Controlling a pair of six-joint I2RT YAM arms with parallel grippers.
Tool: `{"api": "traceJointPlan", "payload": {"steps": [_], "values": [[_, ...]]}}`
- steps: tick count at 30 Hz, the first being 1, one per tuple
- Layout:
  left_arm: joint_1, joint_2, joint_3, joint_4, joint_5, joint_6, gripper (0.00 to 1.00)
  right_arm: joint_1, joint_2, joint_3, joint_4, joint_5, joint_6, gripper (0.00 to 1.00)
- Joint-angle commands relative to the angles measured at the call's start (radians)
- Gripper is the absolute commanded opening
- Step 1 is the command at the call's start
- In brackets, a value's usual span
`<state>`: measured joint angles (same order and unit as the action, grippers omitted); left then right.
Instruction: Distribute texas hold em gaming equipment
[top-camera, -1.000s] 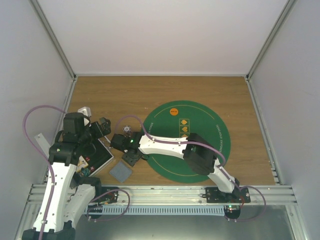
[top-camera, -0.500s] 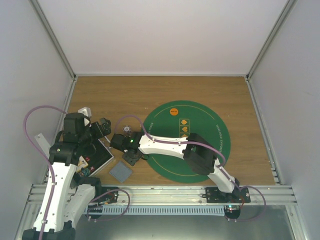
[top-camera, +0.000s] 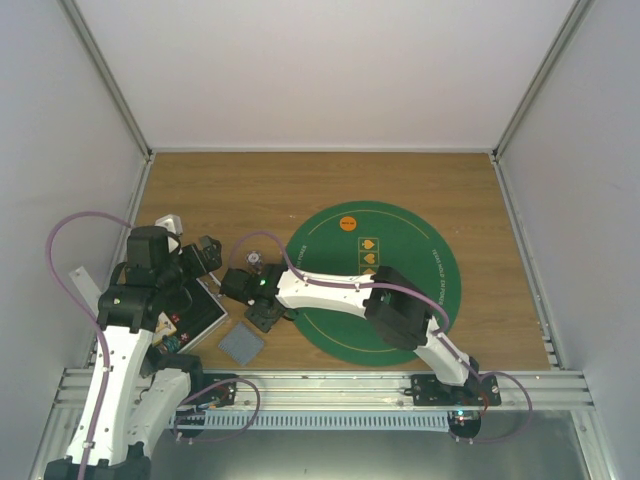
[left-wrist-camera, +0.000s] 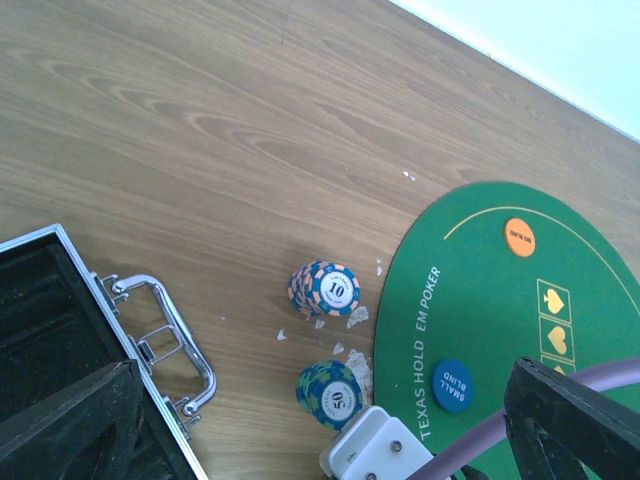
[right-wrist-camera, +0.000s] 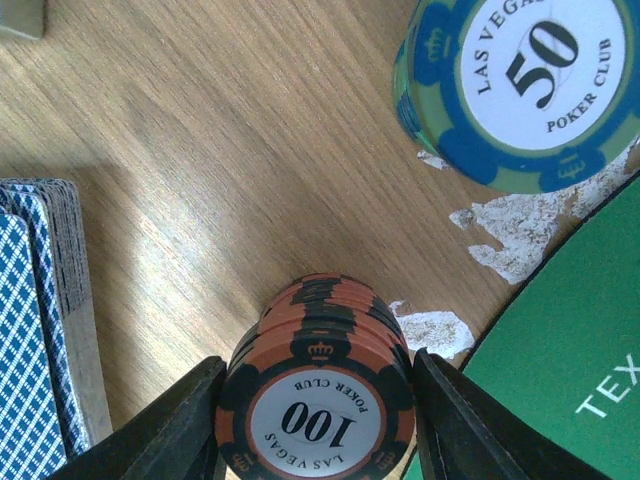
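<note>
In the right wrist view the right gripper has its two matte black fingers pressed against either side of a stack of 100 chips at the bottom centre. These are round and orange with black edge stripes, and the top one has a white printed face. A thicker stack of 50 chips, green with blue edge blocks, stands apart at the upper right on the wood-grain table. White flaky scraps lie beside the curved edge of the green felt mat at lower right. A squared deck of cards with blue lattice backs fills the left edge. In the left wrist view a blue-and-pink stack of 10 chips sits left of the mat, on which a flat orange disc and a blue disc lie. The left gripper hangs with its fingers wide apart near the black case, which has a shiny metal handle.
</note>
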<state>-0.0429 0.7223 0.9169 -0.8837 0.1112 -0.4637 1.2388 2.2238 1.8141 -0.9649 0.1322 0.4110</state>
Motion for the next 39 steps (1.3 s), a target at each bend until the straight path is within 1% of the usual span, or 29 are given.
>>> {"api": "traceJointPlan", "payload": {"steps": [1,3,9,24,28,30,33,39], "values": [[0.009,-0.012,-0.001,0.023,-0.008,-0.012,0.99,0.009,0.021,0.028,-0.013,0.003,-0.006,0.49],[0.009,-0.013,-0.002,0.023,-0.007,-0.012,0.99,0.010,0.017,0.024,-0.010,0.005,-0.005,0.47],[0.009,-0.013,0.000,0.023,-0.010,-0.010,0.99,0.011,-0.018,0.004,0.010,0.027,0.006,0.45],[0.009,-0.014,0.000,0.023,-0.008,-0.010,0.99,0.013,-0.100,-0.041,0.025,0.090,0.051,0.44],[0.009,-0.015,0.004,0.022,-0.013,-0.009,0.99,0.011,-0.143,-0.073,0.016,0.110,0.081,0.45],[0.009,-0.015,0.005,0.019,-0.017,-0.008,0.99,0.005,-0.185,-0.114,0.011,0.124,0.114,0.45],[0.009,-0.015,0.005,0.019,-0.018,-0.007,0.99,-0.019,-0.290,-0.239,0.012,0.127,0.184,0.45],[0.009,-0.010,-0.002,0.026,-0.014,-0.010,0.99,-0.079,-0.555,-0.599,0.042,0.095,0.333,0.45]]}}
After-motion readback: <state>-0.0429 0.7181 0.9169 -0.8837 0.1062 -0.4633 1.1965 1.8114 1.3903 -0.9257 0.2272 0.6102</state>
